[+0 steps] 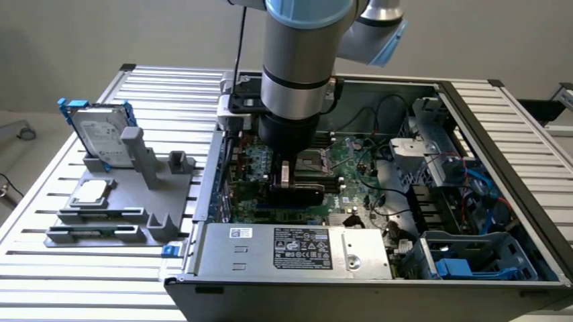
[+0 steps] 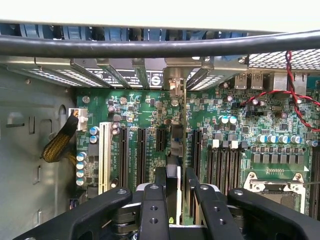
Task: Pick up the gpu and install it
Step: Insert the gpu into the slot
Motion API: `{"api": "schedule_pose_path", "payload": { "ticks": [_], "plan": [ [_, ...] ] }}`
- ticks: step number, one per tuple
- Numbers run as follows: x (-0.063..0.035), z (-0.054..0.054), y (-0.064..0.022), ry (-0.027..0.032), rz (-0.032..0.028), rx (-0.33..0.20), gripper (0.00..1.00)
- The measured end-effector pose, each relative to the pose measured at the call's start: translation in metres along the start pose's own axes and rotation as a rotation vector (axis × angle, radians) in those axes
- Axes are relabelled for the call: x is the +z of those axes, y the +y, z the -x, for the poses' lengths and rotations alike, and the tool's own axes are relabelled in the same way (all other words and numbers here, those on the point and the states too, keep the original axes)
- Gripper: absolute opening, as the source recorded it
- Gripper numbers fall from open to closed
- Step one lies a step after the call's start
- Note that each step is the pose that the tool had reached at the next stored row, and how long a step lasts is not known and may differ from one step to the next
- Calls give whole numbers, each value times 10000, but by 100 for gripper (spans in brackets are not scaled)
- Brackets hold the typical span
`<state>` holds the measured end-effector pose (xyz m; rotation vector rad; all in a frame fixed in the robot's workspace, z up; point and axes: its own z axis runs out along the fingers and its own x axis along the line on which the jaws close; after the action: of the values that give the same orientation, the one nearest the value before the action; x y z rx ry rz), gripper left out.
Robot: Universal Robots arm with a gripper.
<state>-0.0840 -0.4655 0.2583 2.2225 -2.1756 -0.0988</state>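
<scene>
My gripper (image 1: 288,173) is down inside the open computer case (image 1: 501,134), over the motherboard (image 1: 353,171). It is shut on the gpu (image 1: 296,195), whose black cover shows just under the wrist. In the wrist view the gpu (image 2: 175,142) stands edge-on between the two black fingers (image 2: 160,181) of the gripper (image 2: 176,176). Its silver end bracket (image 2: 173,82) sits at the case's rear slot openings. The card lies along a black expansion slot (image 2: 160,137) in the middle of the board; I cannot tell how deep it sits.
Long black expansion slots (image 2: 122,157) and a white slot (image 2: 104,155) lie on one side of the card, memory slots (image 2: 220,165) and the CPU socket (image 2: 275,182) on the other. A grey fixture (image 1: 134,201) outside the case holds a blue-framed hard drive (image 1: 100,137). The power supply (image 1: 300,247) fills the case's near side.
</scene>
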Motion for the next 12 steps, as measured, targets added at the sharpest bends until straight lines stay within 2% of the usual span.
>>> {"api": "schedule_pose_path", "payload": {
  "ticks": [10, 11, 12],
  "plan": [
    [2, 0, -4, 0, 2, 1, 27],
    [2, 0, -4, 0, 1, 0, 28],
    [2, 0, -5, 0, 0, 0, 34]
  ]
}}
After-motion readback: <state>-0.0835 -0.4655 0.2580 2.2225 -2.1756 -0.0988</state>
